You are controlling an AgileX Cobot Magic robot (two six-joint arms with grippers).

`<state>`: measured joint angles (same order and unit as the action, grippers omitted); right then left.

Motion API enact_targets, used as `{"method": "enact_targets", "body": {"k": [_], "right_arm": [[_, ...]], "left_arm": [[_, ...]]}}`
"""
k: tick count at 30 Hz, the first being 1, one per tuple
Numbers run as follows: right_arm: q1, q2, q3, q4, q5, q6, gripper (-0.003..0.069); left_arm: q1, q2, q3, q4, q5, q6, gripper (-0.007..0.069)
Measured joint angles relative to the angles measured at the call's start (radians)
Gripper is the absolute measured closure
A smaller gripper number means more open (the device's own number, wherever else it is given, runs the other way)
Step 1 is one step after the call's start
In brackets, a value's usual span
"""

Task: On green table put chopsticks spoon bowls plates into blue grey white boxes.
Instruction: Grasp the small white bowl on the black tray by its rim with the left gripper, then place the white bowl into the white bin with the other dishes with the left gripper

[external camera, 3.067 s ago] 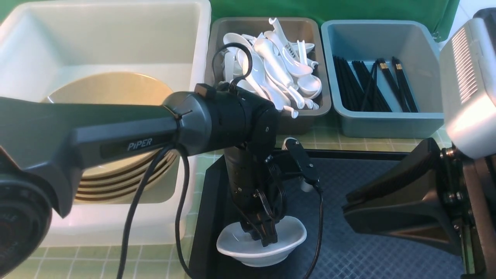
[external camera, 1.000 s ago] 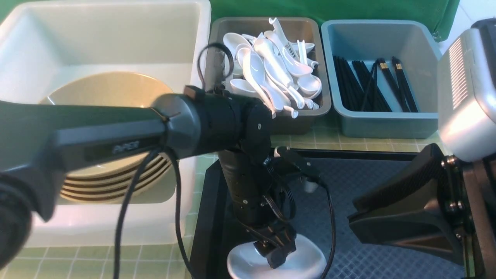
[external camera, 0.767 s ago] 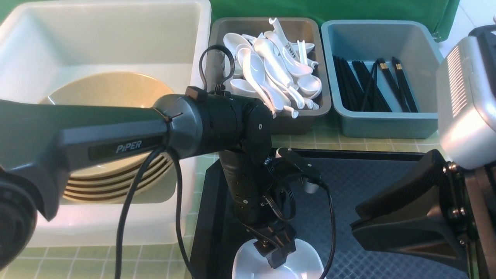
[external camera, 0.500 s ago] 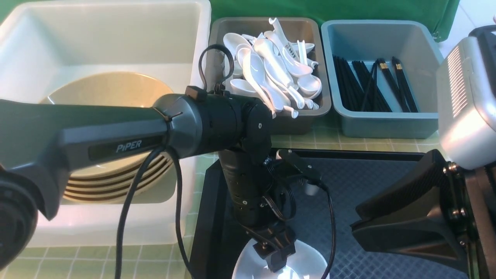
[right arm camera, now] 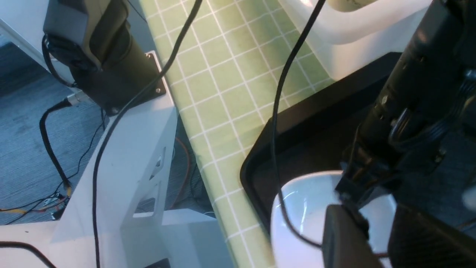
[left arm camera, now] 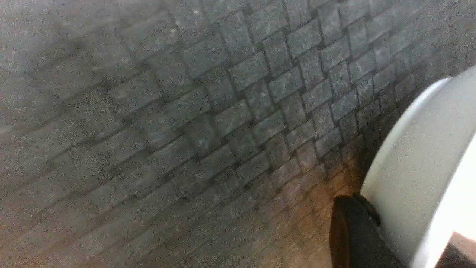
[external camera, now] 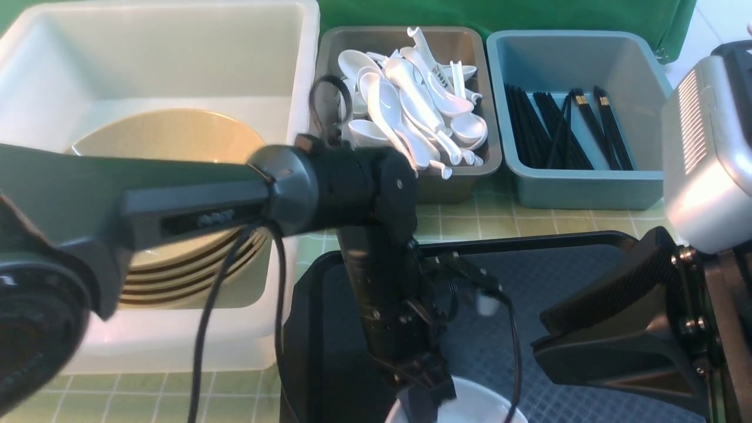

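My left gripper reaches down over the black tray and is shut on the rim of a small white dish at the near edge of the front view. In the left wrist view the dish rim sits between the two fingers. My right gripper hovers just right of the dish with its jaws a little apart and empty. The right wrist view shows the dish beyond it. The white tub holds stacked tan bowls. The dark grey bin holds spoons. The blue-grey bin holds chopsticks.
The three bins line the back of the green table. The left forearm and its cable cross in front of the tub. The right arm's silver housing fills the right side. The table's near edge and an arm base show in the right wrist view.
My left gripper has drawn the white dish nearer to me and to the right across the tray. The tray's far left corner has shifted nearer. The right gripper has barely moved.
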<state>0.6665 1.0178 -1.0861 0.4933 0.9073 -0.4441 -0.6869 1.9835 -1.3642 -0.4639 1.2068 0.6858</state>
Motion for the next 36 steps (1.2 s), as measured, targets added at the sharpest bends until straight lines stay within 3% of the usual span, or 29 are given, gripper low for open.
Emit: {"method": "enact_targets", "body": {"k": [4, 9, 12, 17, 18, 19, 22, 28, 36], "right_arm": [[0.0, 0.0, 0.0, 0.0, 0.003, 0.0, 0.0465], [0.0, 0.0, 0.0, 0.003, -0.024, -0.001, 0.0463], [0.0, 0.0, 0.0, 0.018, -0.054, -0.025, 0.0462], [0.0, 0.0, 0.0, 0.036, -0.087, -0.051, 0.0462], [0.0, 0.0, 0.0, 0.038, -0.09, -0.051, 0.0462], [0.0, 0.0, 0.0, 0.041, -0.098, -0.059, 0.0462], [0.0, 0.0, 0.0, 0.048, -0.105, -0.075, 0.0462], [0.0, 0.0, 0.0, 0.05, -0.105, -0.081, 0.0459], [0.0, 0.0, 0.0, 0.05, -0.067, -0.116, 0.0454]], "left_arm": [[0.084, -0.082, -0.02, -0.008, -0.007, -0.002, 0.0609], [0.302, -0.313, -0.035, -0.048, -0.003, -0.046, 0.0609], [0.504, -0.461, -0.032, -0.056, 0.008, -0.11, 0.0609], [0.968, -0.709, 0.036, -0.027, -0.004, -0.276, 0.0609], [0.987, -0.725, 0.046, -0.023, -0.011, -0.283, 0.0609], [1.139, -0.781, 0.089, 0.026, -0.061, -0.353, 0.0609], [1.286, -0.828, 0.172, 0.133, -0.182, -0.471, 0.0609], [1.285, -0.752, 0.296, 0.3, -0.333, -0.626, 0.0609], [1.218, -0.57, 0.315, 0.331, -0.423, -0.691, 0.0603]]}}
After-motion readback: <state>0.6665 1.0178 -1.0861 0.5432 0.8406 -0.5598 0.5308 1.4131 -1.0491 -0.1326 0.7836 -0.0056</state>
